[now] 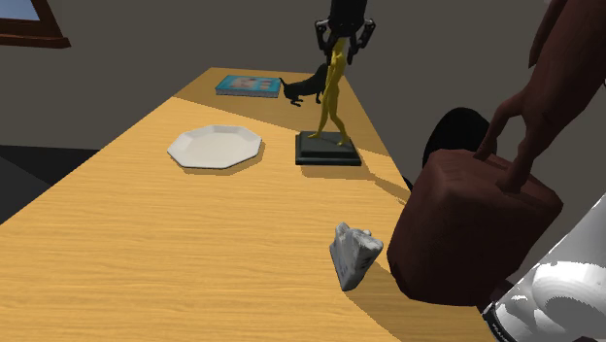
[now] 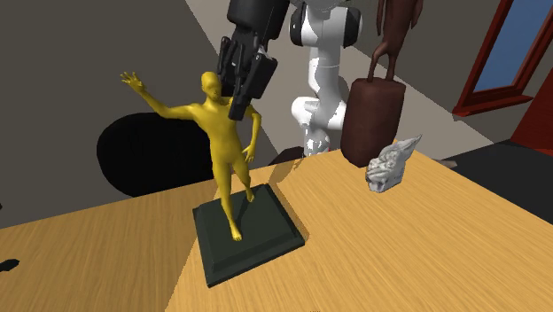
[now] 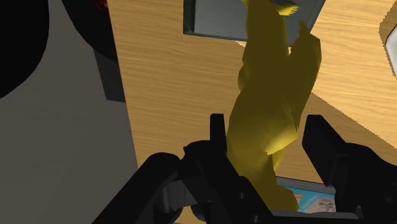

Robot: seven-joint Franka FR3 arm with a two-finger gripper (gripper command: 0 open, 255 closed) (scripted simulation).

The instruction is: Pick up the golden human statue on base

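The golden human statue (image 1: pixel 333 92) stands upright on its dark square base (image 1: pixel 327 150), at the far side of the wooden table (image 1: pixel 146 243). One of its arms is raised (image 2: pixel 151 99). My black gripper (image 1: pixel 340 47) hangs over it from above, open, with its fingers straddling the head and shoulders. In the wrist view the golden torso (image 3: pixel 273 89) lies between the two fingers (image 3: pixel 217 137); one finger is close against it and the other stands a little apart. The base (image 2: pixel 246 237) rests flat on the table.
A white octagonal plate (image 1: pixel 216 147) lies to the shoulder view's left of the statue. Behind it are a blue book (image 1: pixel 249 85) and a small black figure (image 1: pixel 306 89). A white carved head (image 1: pixel 353 255) and a tall brown bag-like object (image 1: pixel 471 223) sit nearer the stand.
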